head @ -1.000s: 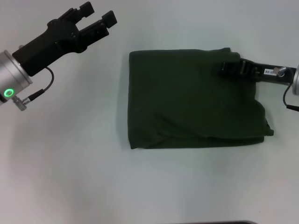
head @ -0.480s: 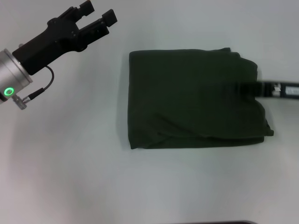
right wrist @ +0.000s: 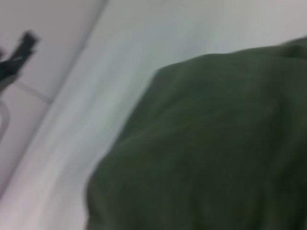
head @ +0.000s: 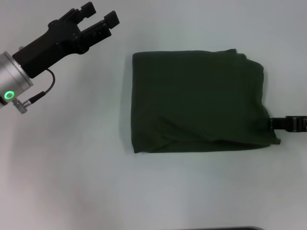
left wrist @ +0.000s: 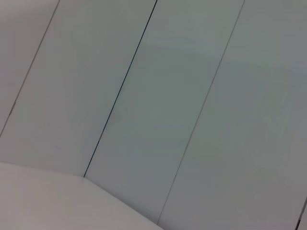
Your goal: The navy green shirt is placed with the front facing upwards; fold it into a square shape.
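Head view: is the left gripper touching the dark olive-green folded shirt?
No, the left gripper hangs over bare white table, clear of the dark olive-green folded shirt, its jaws open and empty.

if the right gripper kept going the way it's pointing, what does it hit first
Most likely the folded dark olive-green shirt: the right gripper sits at the head view's right edge, pointing toward the shirt's near right corner, right beside it. Height above the white table is unclear, so it might pass over.

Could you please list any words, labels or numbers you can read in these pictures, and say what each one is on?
None can be read.
The navy green shirt lies folded with plain cloth showing, no lettering or tag.
The left gripper and right gripper show no legible marking.
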Controlling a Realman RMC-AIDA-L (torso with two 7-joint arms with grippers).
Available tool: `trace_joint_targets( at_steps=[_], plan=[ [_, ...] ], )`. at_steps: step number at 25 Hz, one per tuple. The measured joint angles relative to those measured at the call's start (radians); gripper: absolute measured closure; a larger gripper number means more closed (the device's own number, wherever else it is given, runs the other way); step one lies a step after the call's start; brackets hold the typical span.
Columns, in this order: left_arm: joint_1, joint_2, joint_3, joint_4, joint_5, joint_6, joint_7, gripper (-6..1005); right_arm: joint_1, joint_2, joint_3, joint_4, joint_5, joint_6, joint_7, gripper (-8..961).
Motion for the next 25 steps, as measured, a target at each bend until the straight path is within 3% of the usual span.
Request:
trace_joint_targets(
  at_steps=[9, 17, 20, 25],
  plan=[
    [0.003, 0.000, 0.000, 0.000, 0.000, -0.003, 0.000, 111, -0.003, 0.016, 0.006, -0.003, -0.001, 0.060, -0.001, 870],
    [0.003, 0.001, 0.000, 0.000, 0.000, -0.010, -0.001, 112, 0.019, 0.021, 0.077, -0.044, 0.086, -0.094, -0.071, 876],
    [0.003, 0.001, -0.001, 0.000, 0.000, -0.023, 0.000, 112, 0.062, 0.043, 0.061, -0.044, 0.078, -0.095, -0.079, 877],
    [-0.003, 0.000, -0.010, 0.000, 0.000, -0.027, 0.000, 112, 0.150, 0.102, -0.015, -0.039, 0.054, -0.036, -0.097, 877]
  ],
)
